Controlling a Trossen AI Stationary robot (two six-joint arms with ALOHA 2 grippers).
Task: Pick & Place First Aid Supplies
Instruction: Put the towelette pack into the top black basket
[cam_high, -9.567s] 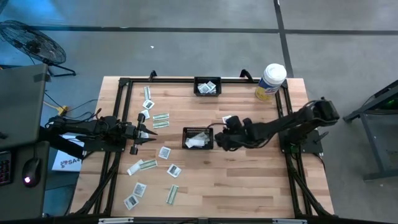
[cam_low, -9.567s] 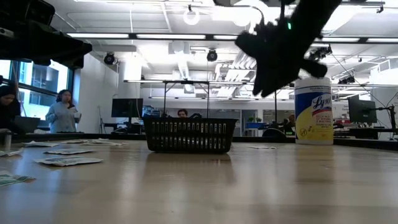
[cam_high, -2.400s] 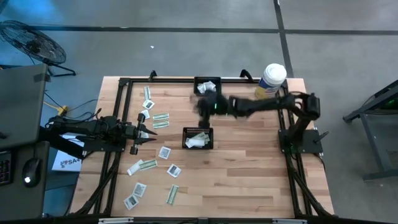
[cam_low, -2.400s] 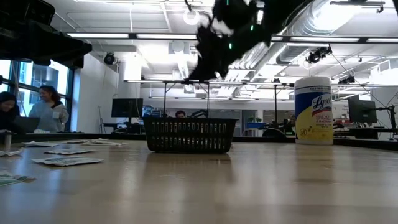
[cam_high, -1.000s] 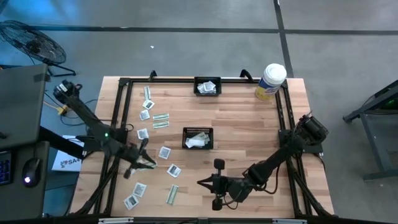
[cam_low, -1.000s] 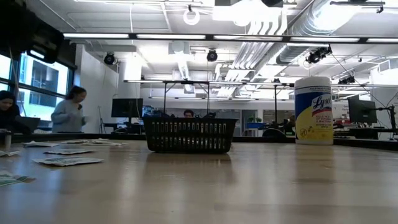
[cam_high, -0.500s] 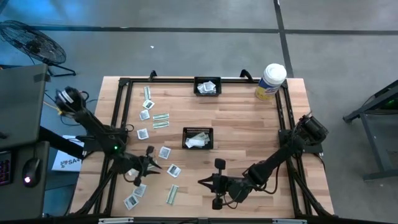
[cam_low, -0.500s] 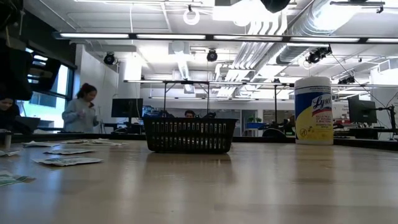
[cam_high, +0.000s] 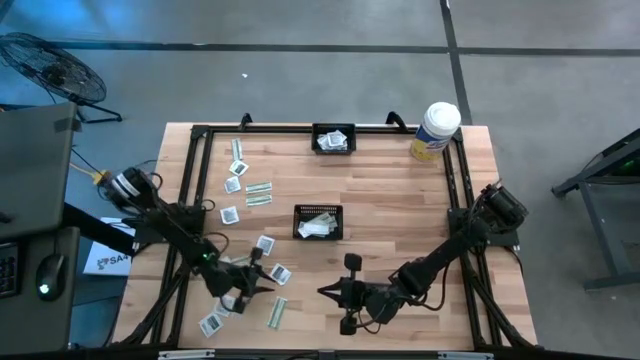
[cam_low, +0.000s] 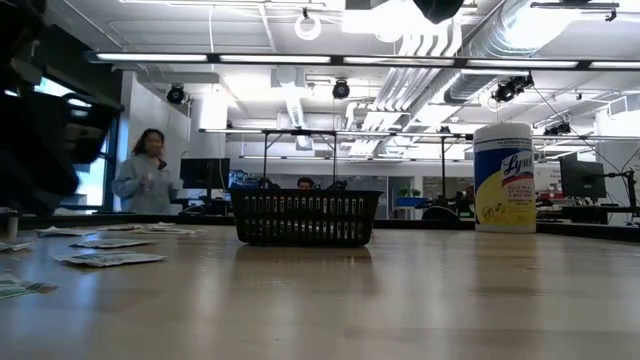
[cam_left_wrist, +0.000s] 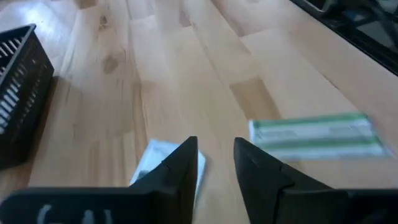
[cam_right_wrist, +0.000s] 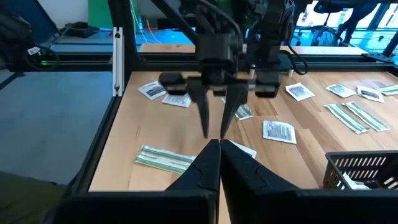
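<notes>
Near the table's front-left, left gripper (cam_left_wrist: 214, 163) hangs with fingers parted above a square white packet (cam_left_wrist: 160, 163) beside a green-and-white strip (cam_left_wrist: 318, 135); paper-light, limp, lying flat, likely best pinched at one edge; right gripper (cam_high: 325, 292) closed, empty, idle mid-front.

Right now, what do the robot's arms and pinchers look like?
Both arms are dark, jointed and slim. The left end effector has two black, pointed, wedge-shaped fingers. The right end effector has matching black fingers. A small green light glows on the left arm.
</notes>
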